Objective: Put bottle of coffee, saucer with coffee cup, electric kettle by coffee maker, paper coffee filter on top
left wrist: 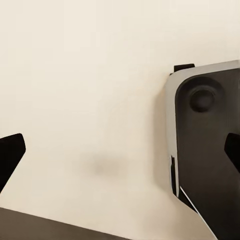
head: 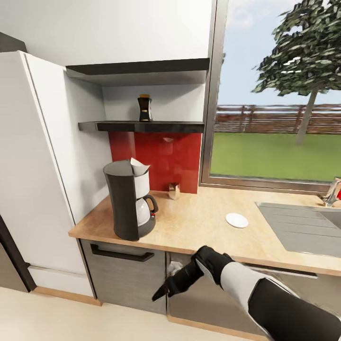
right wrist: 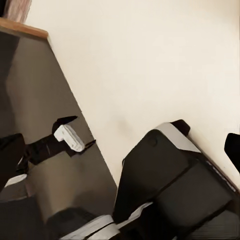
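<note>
Below the near edge of the desk [head: 199, 222], in front of the dark grey cabinet fronts [head: 125, 279], the right gripper [head: 163, 291] hangs with its black fingers [head: 160, 294] pointing down and to the left toward the pale floor [head: 71, 322]. In the head view the fingers read as one dark wedge; the right wrist view shows one dark tip at each side edge of the frame [right wrist: 7, 155], well apart, so they stand wide and hold nothing. The left gripper [left wrist: 120, 155] in its own wrist view likewise shows two dark fingertips [left wrist: 10, 152] at opposite frame edges, wide apart and empty, over the cream floor beside a grey and black part of the robot's base [left wrist: 207, 145].

On the desk, the coffee maker [head: 130, 199] stands upright at the left end, near the white tall cabinet [head: 42, 166]. The paper coffee filter [head: 139, 165] sits on top of it, tilted, its point upward. A small brownish object [head: 174, 190] stands further back against the red backsplash [head: 158, 156]; what it is cannot be told. The saucer [head: 237, 220] lies flat to the right of the coffee maker, well apart from it, near the left edge of the steel sink [head: 303, 227].

Above, the bottle of coffee [head: 144, 108] stands upright on the kitchen shelf [head: 142, 126], beneath a thicker dark board [head: 137, 71]. A window [head: 279, 94] to the right shows lawn, fence and a tree.
</note>
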### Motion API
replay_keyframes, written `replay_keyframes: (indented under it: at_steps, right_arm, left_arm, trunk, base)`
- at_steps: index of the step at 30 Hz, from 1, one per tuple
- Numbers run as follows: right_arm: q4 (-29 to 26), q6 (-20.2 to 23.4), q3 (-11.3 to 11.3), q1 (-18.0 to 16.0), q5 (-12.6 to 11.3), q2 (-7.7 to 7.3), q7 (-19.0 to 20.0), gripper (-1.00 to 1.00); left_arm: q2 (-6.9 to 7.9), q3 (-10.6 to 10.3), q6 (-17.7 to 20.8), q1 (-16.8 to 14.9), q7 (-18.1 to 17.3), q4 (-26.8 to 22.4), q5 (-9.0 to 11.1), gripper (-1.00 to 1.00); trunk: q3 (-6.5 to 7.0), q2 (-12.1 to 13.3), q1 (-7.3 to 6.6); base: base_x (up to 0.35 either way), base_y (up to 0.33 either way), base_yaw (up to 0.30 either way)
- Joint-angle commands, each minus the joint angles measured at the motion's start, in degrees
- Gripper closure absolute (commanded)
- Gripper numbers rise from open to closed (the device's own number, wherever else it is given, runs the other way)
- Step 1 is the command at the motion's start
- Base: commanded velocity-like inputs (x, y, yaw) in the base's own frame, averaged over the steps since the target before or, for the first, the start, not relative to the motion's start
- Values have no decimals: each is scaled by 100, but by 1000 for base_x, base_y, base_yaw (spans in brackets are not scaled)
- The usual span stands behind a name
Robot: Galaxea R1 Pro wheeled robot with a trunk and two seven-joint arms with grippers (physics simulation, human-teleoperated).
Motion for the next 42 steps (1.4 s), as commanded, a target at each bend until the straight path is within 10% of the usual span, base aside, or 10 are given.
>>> replay_keyframes:
  at_steps: [1, 14, 20, 33, 42]
  right_arm:
    - [2, 6, 24, 218, -74, 1, -233, -100]
    - [288, -3263, 13, 2458, -82, 1, -4206, -100]
    - [318, -4249, 13, 3362, -515, 1, -5914, -100]
    - [325, -4419, -137, 3624, -1132, 1, -6292, -100]
    - [325, -4402, -599, 3626, -1947, -365, -6211, -100]
  left_arm:
    - [-2, -6, -18, -2, 32, 7, -58, -100]
    - [-45, 5, -22, -2, 39, -1, -54, -100]
    - [-61, 20, -107, -2, 45, -10, -40, -100]
    - [-243, 50, -522, -2, 101, -34, 48, -100]
    - [-237, 56, -539, -2, 89, -153, 577, -100]
  trunk:
    - [-2, -5, 2]
    - [-2, -5, 2]
    - [-2, -5, 2]
    - [-2, -5, 2]
    - [-2, -5, 2]
  base:
    - [0, 0, 0]
    - [0, 0, 0]
    - [0, 0, 0]
    - [0, 0, 0]
    - [0, 0, 0]
